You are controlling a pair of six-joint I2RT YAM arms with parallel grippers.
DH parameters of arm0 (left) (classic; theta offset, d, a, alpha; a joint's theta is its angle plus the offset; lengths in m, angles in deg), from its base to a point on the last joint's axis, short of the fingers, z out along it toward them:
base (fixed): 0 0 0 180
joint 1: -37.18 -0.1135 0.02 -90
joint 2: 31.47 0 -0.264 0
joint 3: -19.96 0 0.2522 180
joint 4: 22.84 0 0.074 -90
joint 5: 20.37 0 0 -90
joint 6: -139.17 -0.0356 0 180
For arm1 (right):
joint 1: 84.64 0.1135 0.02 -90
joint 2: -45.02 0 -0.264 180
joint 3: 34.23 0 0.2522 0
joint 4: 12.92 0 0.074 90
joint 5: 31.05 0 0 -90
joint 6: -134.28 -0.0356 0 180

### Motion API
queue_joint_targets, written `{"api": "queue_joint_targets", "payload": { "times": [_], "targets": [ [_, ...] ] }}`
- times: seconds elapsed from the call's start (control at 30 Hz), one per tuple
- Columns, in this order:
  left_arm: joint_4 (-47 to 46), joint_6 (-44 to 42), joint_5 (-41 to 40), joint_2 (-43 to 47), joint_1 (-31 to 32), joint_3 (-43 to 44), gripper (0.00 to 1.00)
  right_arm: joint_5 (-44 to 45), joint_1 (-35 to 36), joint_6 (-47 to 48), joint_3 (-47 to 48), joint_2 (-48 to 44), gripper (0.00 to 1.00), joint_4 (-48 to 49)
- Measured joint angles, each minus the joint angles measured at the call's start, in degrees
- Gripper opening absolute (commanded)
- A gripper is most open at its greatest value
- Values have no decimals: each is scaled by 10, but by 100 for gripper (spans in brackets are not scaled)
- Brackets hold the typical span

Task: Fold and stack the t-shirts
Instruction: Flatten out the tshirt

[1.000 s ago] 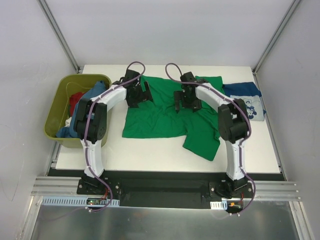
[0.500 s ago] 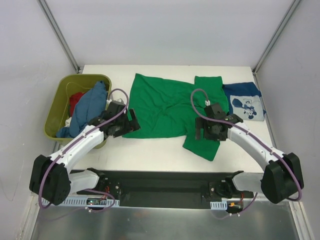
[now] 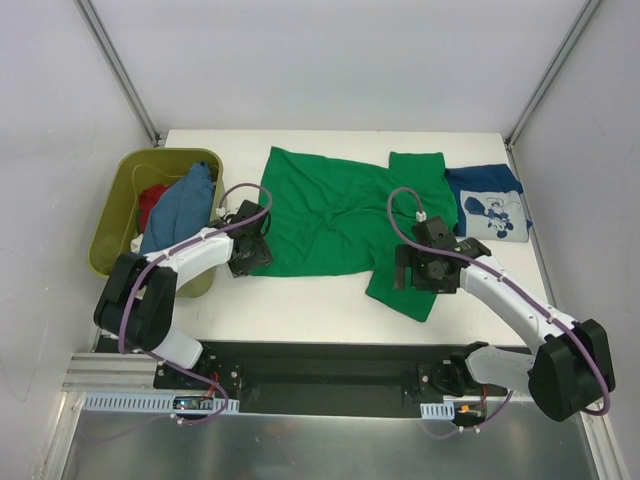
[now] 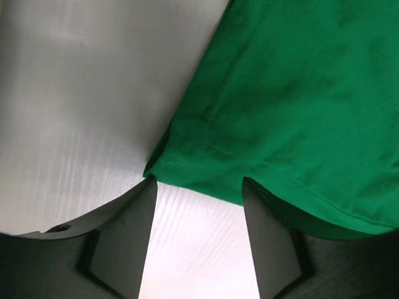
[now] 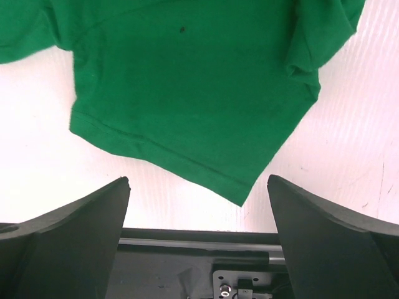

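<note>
Left claw (image 4: 198,181), fingers apart, straddles the hem corner of the bright green cloth t-shirt (image 3: 335,215), spread rumpled on the white surface (image 3: 300,308) beside the olive-green plastic tub (image 3: 103,235). Right claw (image 5: 198,179) gapes wide over its side away from the tub. Farthest from the tub, the navy printed shirt (image 3: 490,205) looks folded; the blue shirt (image 3: 178,210) and red shirt (image 3: 150,200) wait inside it.

I can pass along the bare near strip of table (image 3: 300,305); the tub (image 3: 105,245) crowds my left, the navy shirt (image 3: 490,205) my right.
</note>
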Motion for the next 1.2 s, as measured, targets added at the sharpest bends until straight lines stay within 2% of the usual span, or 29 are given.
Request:
{"api": "queue_joint_targets", "payload": {
  "times": [0.1, 0.13, 0.23, 0.33, 0.5, 0.67, 0.77, 0.8, 0.9, 0.93, 1.07, 1.2],
  "targets": [
    [-4, 3, -2, -24, -5, 7, 40, 4, 0, -3, -9, -1, 97, -5],
    [-5, 4, -2, -33, -7, 8, 27, 5, 0, -4, -10, -2, 97, -9],
    [-1, 9, -2, -43, -10, 14, 0, 5, 0, -10, -24, -11, 97, -13],
    [-1, 14, -2, -48, -11, 19, 0, 2, 1, -19, -44, -23, 99, -16],
    [-3, 14, -1, -48, -11, 19, 0, -5, 26, -30, -65, -13, 89, -14],
    [-3, 9, 0, -45, -11, 19, 0, 4, 41, -39, -65, 71, 76, 12],
    [-3, 2, 1, -41, -11, 17, 0, 4, 40, -43, -60, 117, 55, 26],
    [-3, 1, 3, -39, -11, 16, 0, 3, 40, -45, -55, 124, 39, 29],
    [1, -5, 9, -28, -11, 11, 0, 13, 45, -52, -43, 137, 3, 28],
    [3, -8, 14, -22, -11, 9, 0, 18, 46, -50, -43, 137, 1, 28],
    [21, -13, 26, 23, -10, 7, 0, 65, 47, -57, -38, 105, 1, -2],
    [22, -40, 14, 151, 10, 35, 0, 126, 47, -42, 45, -8, 1, -72]
  ]
}}
